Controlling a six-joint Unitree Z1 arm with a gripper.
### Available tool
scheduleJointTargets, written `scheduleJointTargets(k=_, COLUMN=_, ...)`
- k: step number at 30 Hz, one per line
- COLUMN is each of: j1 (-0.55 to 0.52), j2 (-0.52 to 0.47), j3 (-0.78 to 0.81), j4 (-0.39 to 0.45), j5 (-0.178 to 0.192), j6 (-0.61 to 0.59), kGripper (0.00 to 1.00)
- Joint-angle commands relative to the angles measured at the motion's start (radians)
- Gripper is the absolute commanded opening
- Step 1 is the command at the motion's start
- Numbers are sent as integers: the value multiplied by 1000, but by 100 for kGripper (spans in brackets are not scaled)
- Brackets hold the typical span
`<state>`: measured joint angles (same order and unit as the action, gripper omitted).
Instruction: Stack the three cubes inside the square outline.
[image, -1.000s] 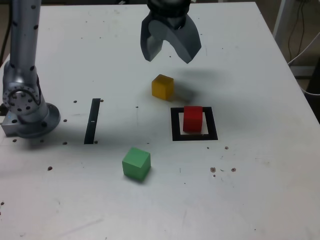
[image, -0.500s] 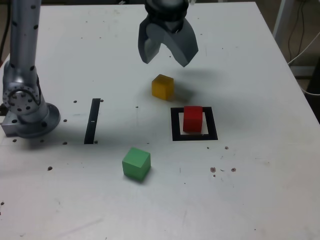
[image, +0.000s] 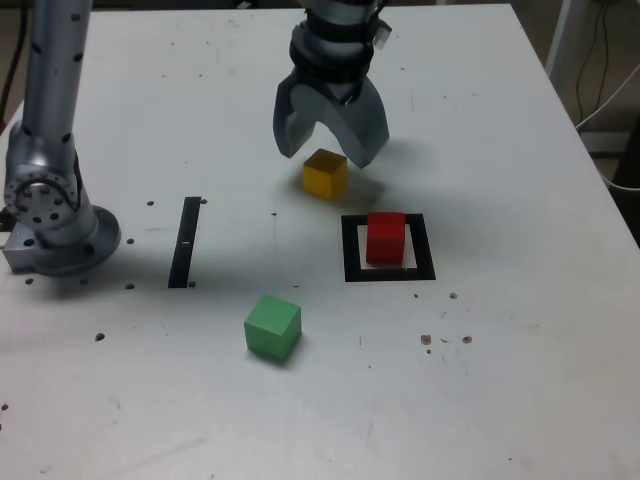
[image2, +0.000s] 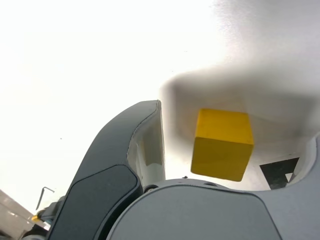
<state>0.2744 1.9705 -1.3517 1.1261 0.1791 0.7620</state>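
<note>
The yellow cube (image: 325, 173) sits on the white table, just behind and to the exterior view's left of the square outline (image: 389, 248). The red cube (image: 386, 237) stands inside that outline. The green cube (image: 272, 327) lies alone nearer the front. My gripper (image: 327, 152) hangs open directly above the yellow cube, its two fingers spread to either side of it and not touching it. In the wrist view the yellow cube (image2: 223, 144) shows between the open fingers (image2: 137, 150), with a corner of the square outline (image2: 280, 171) beside it.
The arm's grey base (image: 52, 215) stands at the exterior view's left edge. A narrow black strip (image: 185, 242) lies on the table (image: 480, 380) between the base and the cubes. Cables hang past the table's far right edge.
The open gripper has come down toward the yellow cube, shifting slightly to the exterior view's left. No cube has moved.
</note>
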Motion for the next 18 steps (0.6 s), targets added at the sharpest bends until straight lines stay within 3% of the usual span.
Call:
scheduleJointTargets(k=1, j1=-8, j2=10, j3=11, j4=-10, j5=-2, j6=-9, kGripper=98)
scheduleJointTargets(k=11, j1=-16, j2=26, j3=29, j4=-24, j5=-2, j6=-33, kGripper=89)
scheduleJointTargets(k=15, j1=-23, j2=27, j3=31, j4=-22, j5=0, j6=-46, kGripper=81)
scheduleJointTargets(k=18, j1=-28, j2=28, j3=32, j4=-21, j5=4, j6=-62, kGripper=70)
